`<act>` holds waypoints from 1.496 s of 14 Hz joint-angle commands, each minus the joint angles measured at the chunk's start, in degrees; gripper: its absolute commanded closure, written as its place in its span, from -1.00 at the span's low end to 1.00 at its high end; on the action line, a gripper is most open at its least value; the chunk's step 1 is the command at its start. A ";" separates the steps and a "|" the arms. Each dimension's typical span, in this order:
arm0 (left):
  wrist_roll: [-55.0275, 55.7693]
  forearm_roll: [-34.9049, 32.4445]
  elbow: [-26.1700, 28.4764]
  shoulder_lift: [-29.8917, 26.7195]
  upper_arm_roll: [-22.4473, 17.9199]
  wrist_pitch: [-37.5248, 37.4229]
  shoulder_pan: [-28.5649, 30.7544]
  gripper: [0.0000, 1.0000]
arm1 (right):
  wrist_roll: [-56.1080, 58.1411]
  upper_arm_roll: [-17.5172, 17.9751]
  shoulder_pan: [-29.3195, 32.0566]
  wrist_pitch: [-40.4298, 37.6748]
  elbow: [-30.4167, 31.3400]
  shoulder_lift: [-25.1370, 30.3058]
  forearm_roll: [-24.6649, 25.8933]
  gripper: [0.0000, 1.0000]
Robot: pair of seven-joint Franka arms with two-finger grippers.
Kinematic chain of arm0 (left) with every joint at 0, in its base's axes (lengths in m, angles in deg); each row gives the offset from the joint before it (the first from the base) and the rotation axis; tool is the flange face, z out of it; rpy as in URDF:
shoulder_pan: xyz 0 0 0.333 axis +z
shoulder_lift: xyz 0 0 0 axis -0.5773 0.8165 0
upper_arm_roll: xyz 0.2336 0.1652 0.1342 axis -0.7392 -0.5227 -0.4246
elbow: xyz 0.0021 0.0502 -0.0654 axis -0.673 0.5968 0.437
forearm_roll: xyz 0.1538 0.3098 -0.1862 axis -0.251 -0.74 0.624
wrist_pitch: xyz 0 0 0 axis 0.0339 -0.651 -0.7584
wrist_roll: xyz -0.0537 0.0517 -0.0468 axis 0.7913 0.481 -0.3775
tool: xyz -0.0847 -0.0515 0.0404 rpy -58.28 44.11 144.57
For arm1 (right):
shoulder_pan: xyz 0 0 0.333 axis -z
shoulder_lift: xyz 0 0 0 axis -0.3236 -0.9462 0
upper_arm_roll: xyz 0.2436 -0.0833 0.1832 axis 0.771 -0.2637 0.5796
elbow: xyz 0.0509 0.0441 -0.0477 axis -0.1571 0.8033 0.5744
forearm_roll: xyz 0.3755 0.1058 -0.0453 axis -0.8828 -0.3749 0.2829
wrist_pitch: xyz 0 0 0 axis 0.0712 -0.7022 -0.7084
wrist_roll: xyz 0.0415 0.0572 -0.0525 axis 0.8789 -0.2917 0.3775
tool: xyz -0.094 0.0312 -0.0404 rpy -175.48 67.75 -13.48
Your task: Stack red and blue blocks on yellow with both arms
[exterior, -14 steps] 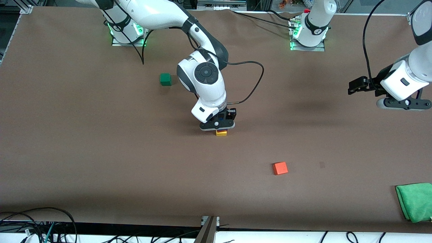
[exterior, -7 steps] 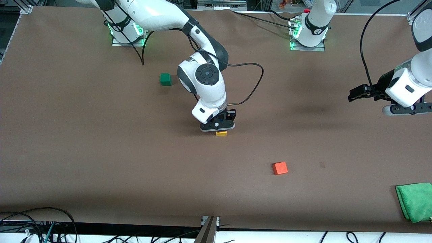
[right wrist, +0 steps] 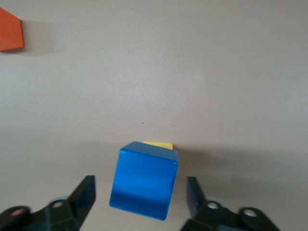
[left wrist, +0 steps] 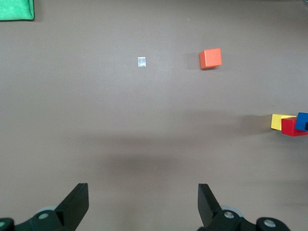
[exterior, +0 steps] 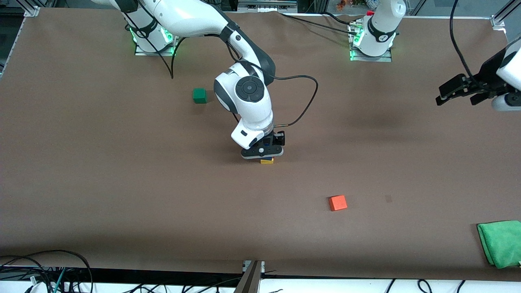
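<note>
The blue block [right wrist: 144, 185] tops a stack in the middle of the table. The yellow cube [right wrist: 158, 145] peeks out beneath it; the red block is hidden in this view. My right gripper [right wrist: 140, 186] is open around the blue block, with a gap on each side. In the front view it [exterior: 263, 154] covers the stack, and only the yellow cube [exterior: 267, 161] and a sliver of the blue block show. The left wrist view shows yellow [left wrist: 277, 121], red [left wrist: 291, 127] and blue [left wrist: 302, 121] together. My left gripper [left wrist: 143, 207] is open and empty, high over the left arm's end of the table [exterior: 505, 103].
An orange cube [exterior: 338, 202] lies nearer the front camera than the stack, toward the left arm's end. A green cube [exterior: 199, 95] lies farther off, toward the right arm's end. A green cloth [exterior: 500, 243] lies at the near corner at the left arm's end.
The left arm has swung farther out toward its own end of the table. The right gripper has stayed at the stack and hardly moved.
</note>
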 commanded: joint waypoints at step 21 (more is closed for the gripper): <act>0.65 0.43 -3.79 3.24 0.28 -3.98 -0.69 -1.00 | 34.39 -4.87 28.54 -40.63 -1.67 23.19 0.60 -1.00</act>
